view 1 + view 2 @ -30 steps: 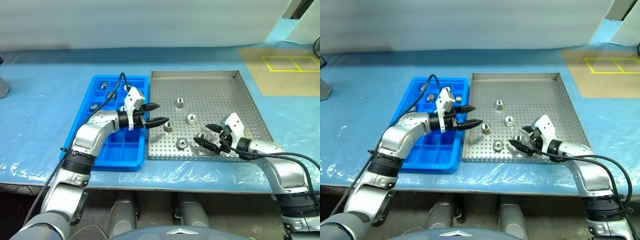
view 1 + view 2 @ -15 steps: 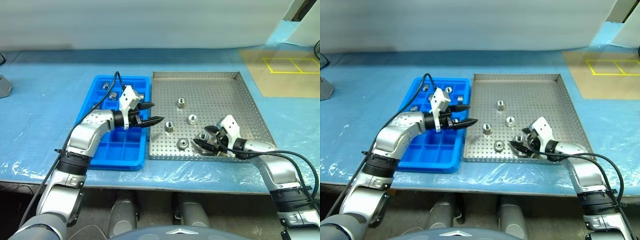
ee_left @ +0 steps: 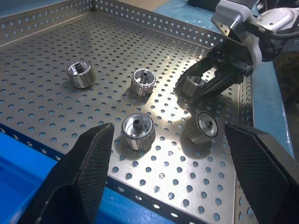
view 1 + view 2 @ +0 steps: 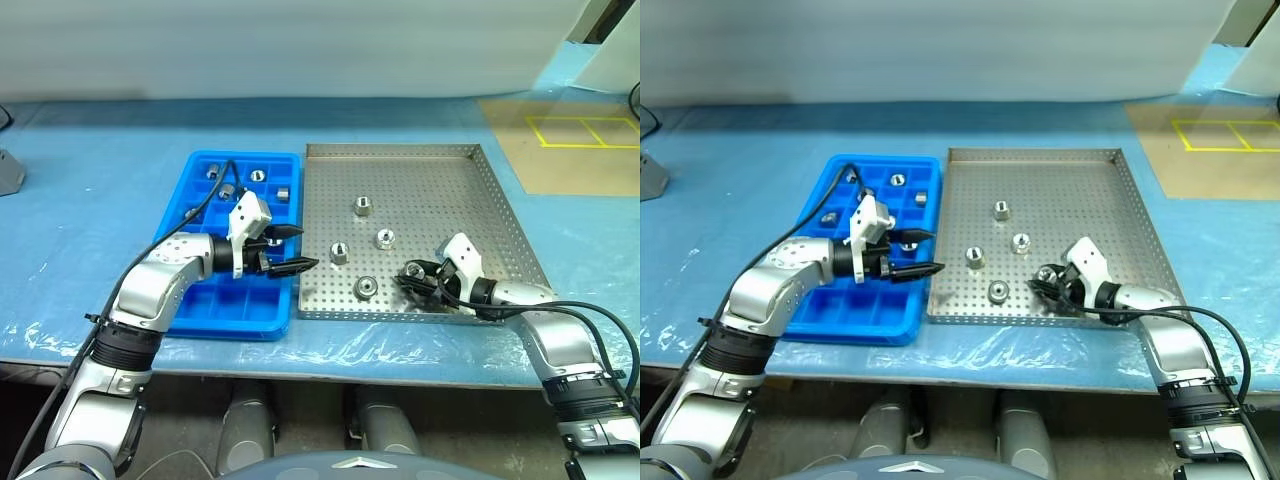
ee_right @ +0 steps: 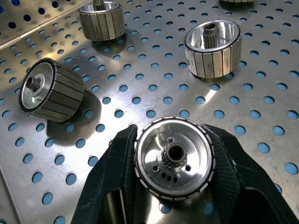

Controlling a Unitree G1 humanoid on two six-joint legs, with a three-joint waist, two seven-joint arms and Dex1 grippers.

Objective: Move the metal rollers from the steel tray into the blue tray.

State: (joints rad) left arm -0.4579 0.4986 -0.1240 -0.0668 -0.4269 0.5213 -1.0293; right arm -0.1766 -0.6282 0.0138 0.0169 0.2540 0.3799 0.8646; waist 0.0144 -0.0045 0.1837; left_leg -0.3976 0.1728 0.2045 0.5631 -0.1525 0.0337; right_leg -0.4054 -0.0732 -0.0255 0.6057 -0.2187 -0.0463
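The steel tray [image 4: 500, 215] lies right of the blue tray [image 4: 215, 310]. My right gripper [image 4: 412, 273] is low over the steel tray's near right part, shut on a metal roller [image 5: 174, 156] that stands on end on the perforated floor. Several other rollers lie loose in the steel tray, among them ones in its middle [image 4: 385, 238], further back [image 4: 363, 206] and near the front rim [image 4: 367, 287]. My left gripper [image 4: 305, 248] hovers open and empty over the seam between the two trays, pointing right. Several rollers [image 4: 258, 175] sit in the blue tray's far compartments.
Both trays rest on a table covered in blue sheeting [image 4: 90, 220]. A brown board with yellow tape marks [image 4: 580, 135] lies at the far right. The steel tray's raised rim [image 4: 400, 315] runs along the front, just below my right gripper.
My right gripper has sunk a little and shut on the roller. My left arm has drawn back to the left, from over the steel tray to the edge of the blue tray, still open.
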